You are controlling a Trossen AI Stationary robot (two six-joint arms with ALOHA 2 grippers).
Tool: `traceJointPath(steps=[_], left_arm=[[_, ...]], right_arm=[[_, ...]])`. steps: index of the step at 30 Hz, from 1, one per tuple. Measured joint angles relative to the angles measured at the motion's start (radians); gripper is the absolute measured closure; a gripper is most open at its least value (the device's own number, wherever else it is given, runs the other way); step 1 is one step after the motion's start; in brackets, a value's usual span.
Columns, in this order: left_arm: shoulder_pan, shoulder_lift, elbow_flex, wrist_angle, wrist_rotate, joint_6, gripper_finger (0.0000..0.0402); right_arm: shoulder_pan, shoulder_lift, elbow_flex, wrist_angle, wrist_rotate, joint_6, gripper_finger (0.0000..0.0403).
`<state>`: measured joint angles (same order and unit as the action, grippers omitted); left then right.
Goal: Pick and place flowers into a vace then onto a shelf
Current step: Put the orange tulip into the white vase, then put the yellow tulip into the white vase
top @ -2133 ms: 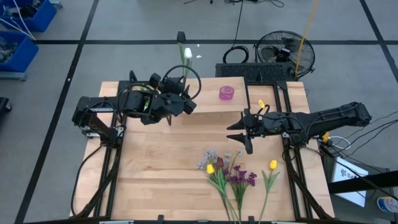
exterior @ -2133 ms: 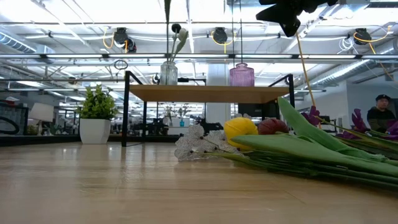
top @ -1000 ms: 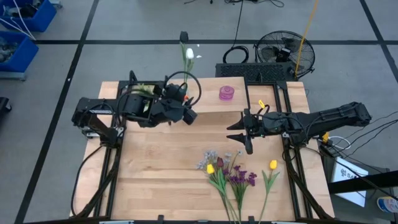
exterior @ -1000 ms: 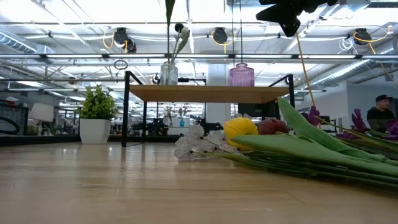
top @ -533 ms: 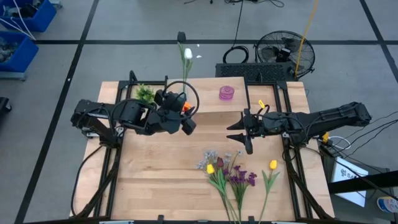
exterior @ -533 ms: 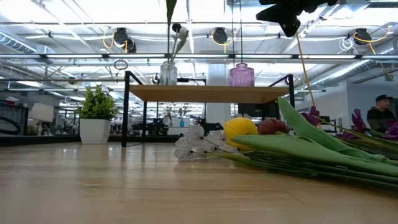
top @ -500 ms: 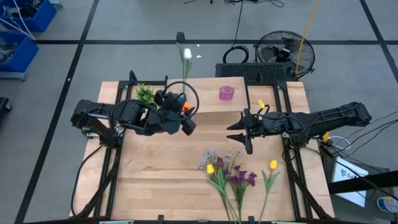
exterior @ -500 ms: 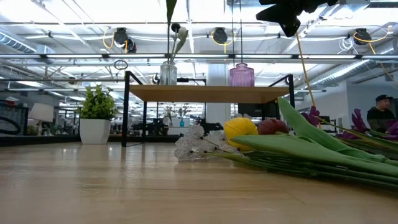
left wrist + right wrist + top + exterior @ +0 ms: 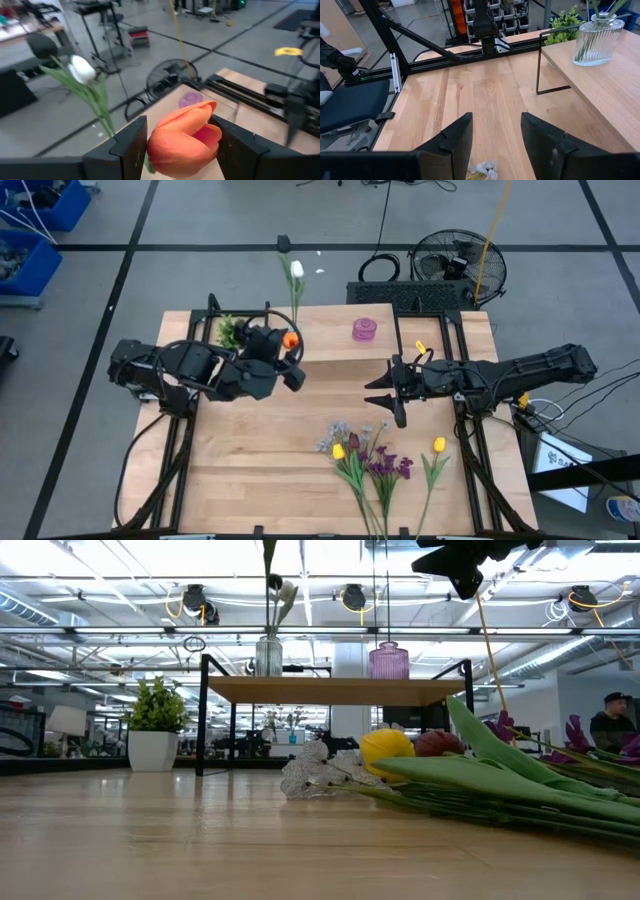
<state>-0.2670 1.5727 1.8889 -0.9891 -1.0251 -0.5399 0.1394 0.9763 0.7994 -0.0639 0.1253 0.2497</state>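
The left tool [image 9: 291, 376] is hovering over the back left part of the light wooden counter [image 9: 260, 450], just in front of the low shelf with a pale wooden top board on thin black legs [image 9: 335, 690]. Its two dark fingers [image 9: 131, 145] are standing wide apart on either side of an orange tulip bloom [image 9: 184, 137], which is rising between them in the left wrist view; whether the pads are touching the bloom I cannot tell. That orange tulip is standing beside a white tulip on a long green stem [image 9: 296, 270], and both are sitting in a clear ribbed glass vase [image 9: 270, 653] on the shelf's left end. A squat pink glass vase [image 9: 388, 661] is standing farther along the same board.

The right tool [image 9: 383, 399] is waiting above the counter's right middle, its fingers [image 9: 454, 140] parted and gripping nothing.

The remaining long-stemmed artificial flowers [image 9: 373, 465], yellow tulips, dark purple blooms and a pale lilac spray, are lying in a loose bunch on the counter near its front edge. A small leafy green plant in a white pot [image 9: 155, 723] is standing left of the shelf.
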Motion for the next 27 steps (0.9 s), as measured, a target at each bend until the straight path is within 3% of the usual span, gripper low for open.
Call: traceJointPath(steps=[17,24,27], left_arm=[[0.046,-0.041,0.0,0.215,-0.078,0.31,0.0188],[0.046,-0.074,0.0,0.52,-0.137,0.597,0.0188],[0.019,-0.094,0.001,0.661,-0.142,0.734,0.0188]], right_arm=[[0.0,0.0,0.0,0.0,0.0,0.0,0.0243],[0.0,-0.005,0.001,0.002,-0.005,-0.01,0.0243],[0.0,-0.034,0.008,0.0,-0.054,-0.028,0.0243]])
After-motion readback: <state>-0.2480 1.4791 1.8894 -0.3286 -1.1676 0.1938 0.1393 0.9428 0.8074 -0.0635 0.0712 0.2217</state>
